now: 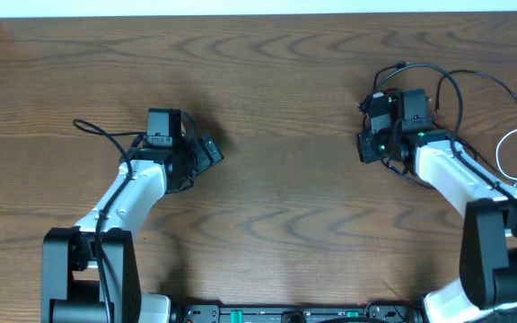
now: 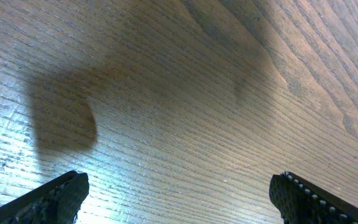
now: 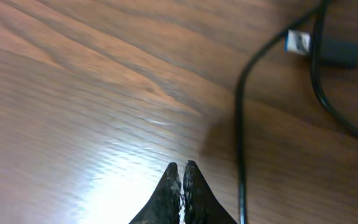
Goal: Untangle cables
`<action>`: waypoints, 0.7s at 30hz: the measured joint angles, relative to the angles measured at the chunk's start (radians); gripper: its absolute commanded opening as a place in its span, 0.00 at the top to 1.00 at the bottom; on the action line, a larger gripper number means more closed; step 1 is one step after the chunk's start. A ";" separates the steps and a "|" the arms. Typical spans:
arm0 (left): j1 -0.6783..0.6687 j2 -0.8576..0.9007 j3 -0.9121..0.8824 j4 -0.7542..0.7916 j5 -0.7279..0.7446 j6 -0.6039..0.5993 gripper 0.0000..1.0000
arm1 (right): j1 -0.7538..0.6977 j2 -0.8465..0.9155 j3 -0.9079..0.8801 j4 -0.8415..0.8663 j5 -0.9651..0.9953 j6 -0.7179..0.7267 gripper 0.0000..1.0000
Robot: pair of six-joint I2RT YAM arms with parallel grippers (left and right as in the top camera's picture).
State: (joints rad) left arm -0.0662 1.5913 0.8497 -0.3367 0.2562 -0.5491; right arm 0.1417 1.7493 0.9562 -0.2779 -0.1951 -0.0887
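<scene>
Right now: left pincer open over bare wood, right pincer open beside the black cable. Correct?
No: the right pincer is shut, tips together, empty, per the right wrist view. Rest stands: left pincer open over bare wood, black cable beside the right one.

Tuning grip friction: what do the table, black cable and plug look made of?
Table: wood or wood-look laminate; brown grain lines, glossy glare in the wrist views.
Black cable: likely a rubber or PVC jacket; smooth, matte.
Plug: bright, metallic-looking tip on a dark, probably plastic body.
</scene>
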 measured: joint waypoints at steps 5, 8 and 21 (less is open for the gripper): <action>0.000 0.000 0.000 0.000 0.000 0.000 0.02 | 0.000 0.075 0.000 0.019 0.038 -0.003 0.99; 0.000 0.000 0.000 0.000 0.000 0.000 0.02 | 0.000 0.092 0.006 0.052 0.071 0.003 0.99; 0.000 0.000 0.000 0.000 0.000 0.000 0.02 | -0.099 0.130 0.037 0.055 0.462 0.195 0.98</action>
State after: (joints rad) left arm -0.0662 1.5913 0.8497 -0.3367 0.2562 -0.5491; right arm 0.0425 1.8797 0.9932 -0.2234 0.2668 0.1066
